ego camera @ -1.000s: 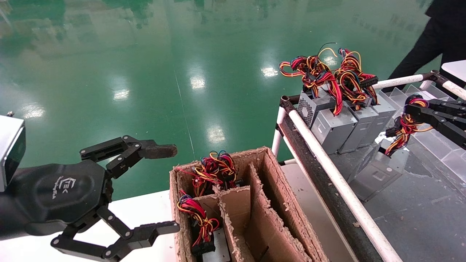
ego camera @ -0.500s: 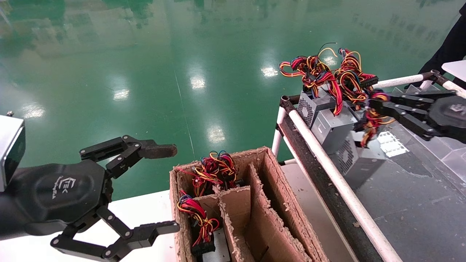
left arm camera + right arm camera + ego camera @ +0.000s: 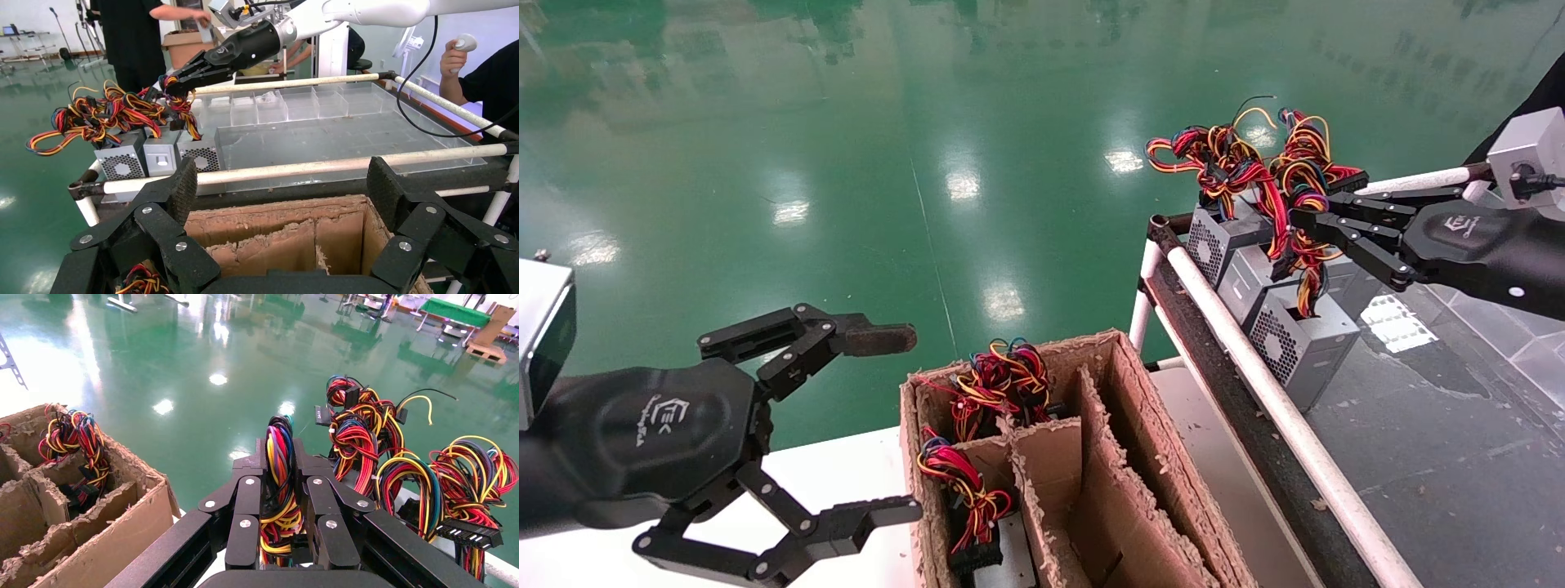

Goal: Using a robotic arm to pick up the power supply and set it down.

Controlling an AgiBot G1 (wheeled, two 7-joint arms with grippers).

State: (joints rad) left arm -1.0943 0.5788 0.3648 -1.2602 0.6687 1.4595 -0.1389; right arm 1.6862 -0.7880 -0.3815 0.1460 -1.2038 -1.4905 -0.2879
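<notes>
My right gripper [image 3: 1302, 222] is shut on the red, yellow and black wire bundle [image 3: 280, 478] of a grey power supply [image 3: 1299, 343]. The box hangs upright below the fingers, vent face toward the white rail, its base at the dark cart top [image 3: 1434, 457]. Whether it rests there I cannot tell. In the left wrist view the same power supply [image 3: 199, 157] stands at the end of a row, under the right gripper [image 3: 174, 86]. My left gripper [image 3: 910, 423] is open, parked left of the cardboard box, with nothing between its fingers [image 3: 183, 184].
Four more power supplies [image 3: 1242, 261] with tangled wires [image 3: 1238, 163] line the cart's far corner. A white rail [image 3: 1254, 367] edges the cart. The divided cardboard box [image 3: 1107, 457] holds wired units [image 3: 997, 380] in its left cells. Clear trays [image 3: 318, 104] and people stand beyond.
My right gripper has swung left and away along the cart, carrying the power supply by its wires from a tilted pose to upright beside the row. The left arm has not moved.
</notes>
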